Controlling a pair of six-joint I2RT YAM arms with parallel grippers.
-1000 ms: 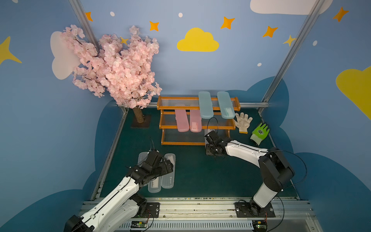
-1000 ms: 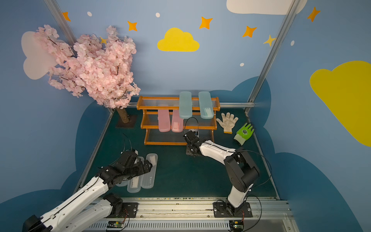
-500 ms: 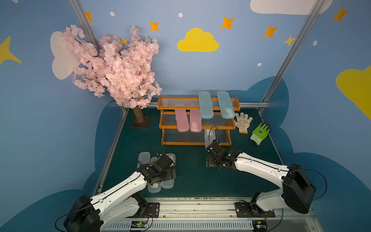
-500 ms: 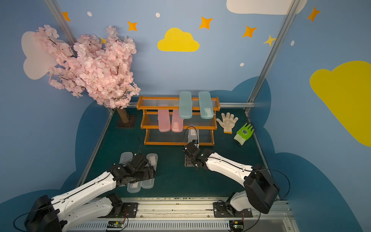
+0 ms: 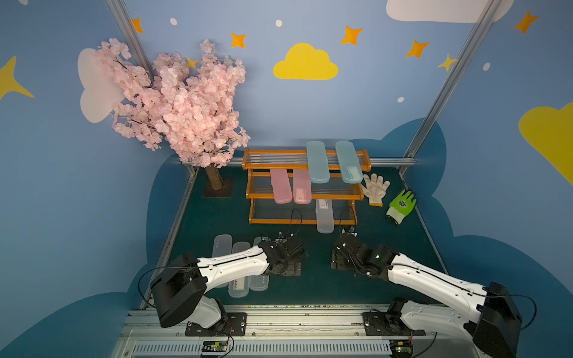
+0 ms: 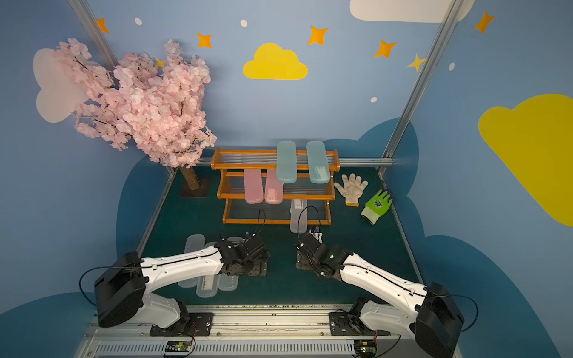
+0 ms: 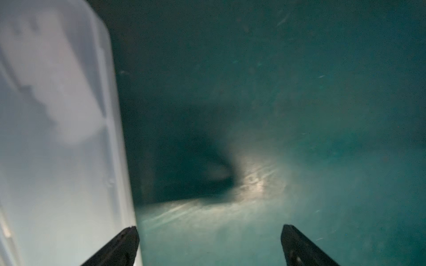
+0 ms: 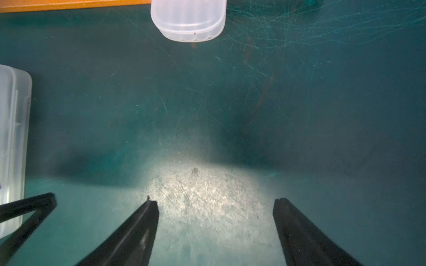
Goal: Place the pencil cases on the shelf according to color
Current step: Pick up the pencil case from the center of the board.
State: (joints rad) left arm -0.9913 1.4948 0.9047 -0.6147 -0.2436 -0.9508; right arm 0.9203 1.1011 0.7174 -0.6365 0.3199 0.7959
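The shelf [image 5: 305,220] stands at the back of the green mat. Its top tier holds two pale blue pencil cases [image 5: 317,162] [image 5: 348,162], its middle tier two pink ones [image 5: 280,187] [image 5: 301,189]. A clear case [image 5: 324,217] lies on the bottom tier, its end [image 8: 189,20] jutting past the orange front rail [image 8: 69,4]. Three clear cases [image 5: 221,248] [image 5: 238,289] [image 5: 259,283] lie on the mat, partly under my left arm. My left gripper [image 7: 208,228] is open over bare mat, beside a clear case [image 7: 57,138]. My right gripper [image 8: 216,201] is open and empty, short of the shelf.
A pink blossom tree [image 5: 186,108] stands at the back left. A white glove [image 5: 375,189] and a green glove [image 5: 401,203] lie right of the shelf. Blue walls enclose the mat, and a metal rail [image 5: 279,313] runs along its front.
My right gripper has opened, left the clear case on the bottom tier and pulled back toward the front. My left gripper has shifted right, off the clear cases on the mat.
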